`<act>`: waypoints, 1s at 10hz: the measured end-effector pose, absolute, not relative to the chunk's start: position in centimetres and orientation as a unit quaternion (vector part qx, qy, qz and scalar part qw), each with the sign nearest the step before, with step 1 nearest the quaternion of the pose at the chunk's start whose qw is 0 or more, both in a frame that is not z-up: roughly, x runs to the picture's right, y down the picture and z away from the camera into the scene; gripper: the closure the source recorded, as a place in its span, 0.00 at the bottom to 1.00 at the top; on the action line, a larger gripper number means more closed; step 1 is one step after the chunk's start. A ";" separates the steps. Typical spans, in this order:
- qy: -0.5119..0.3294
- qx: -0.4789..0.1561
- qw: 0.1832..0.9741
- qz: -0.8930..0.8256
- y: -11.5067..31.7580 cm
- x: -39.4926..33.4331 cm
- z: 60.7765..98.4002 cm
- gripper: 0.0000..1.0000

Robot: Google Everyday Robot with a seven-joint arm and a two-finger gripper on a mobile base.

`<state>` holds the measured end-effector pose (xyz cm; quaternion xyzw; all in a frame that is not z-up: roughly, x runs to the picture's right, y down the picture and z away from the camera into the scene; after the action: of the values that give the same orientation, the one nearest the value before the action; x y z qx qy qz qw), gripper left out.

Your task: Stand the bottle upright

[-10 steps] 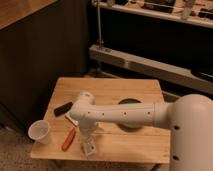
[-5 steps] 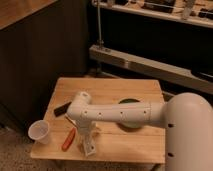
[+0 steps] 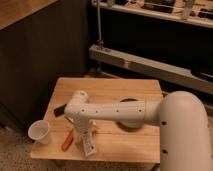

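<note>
The bottle is a slim whitish piece with a printed label, near the front edge of the wooden table. It points away from the camera, and whether it lies flat or is tilted up does not show. My gripper hangs straight down from the white arm and sits right at the bottle's upper end, hiding its top. The orange pen-like tool lies just left of the bottle. The wider white cup stands at the table's front left corner.
A small dark object lies on the table's left side behind the arm. A green round plate is partly hidden under my arm. Dark cabinets stand left and a metal shelf rack stands behind.
The arm has shifted slightly over the bottle. The bottle stays at about the same spot near the front edge. The cup and the orange tool have not moved.
</note>
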<state>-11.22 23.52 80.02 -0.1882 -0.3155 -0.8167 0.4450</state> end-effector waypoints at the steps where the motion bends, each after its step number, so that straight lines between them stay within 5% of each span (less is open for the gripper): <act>1: -0.314 -0.188 0.445 -0.817 23.3 -11.3 80.3 0.23; 7: -0.310 -0.190 0.443 -0.820 22.7 -11.6 81.3 0.24; 10: -0.300 -0.188 0.439 -0.826 22.4 -11.3 81.4 0.51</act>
<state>-11.33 22.41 81.42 -0.1882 -0.2999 -0.8258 0.4390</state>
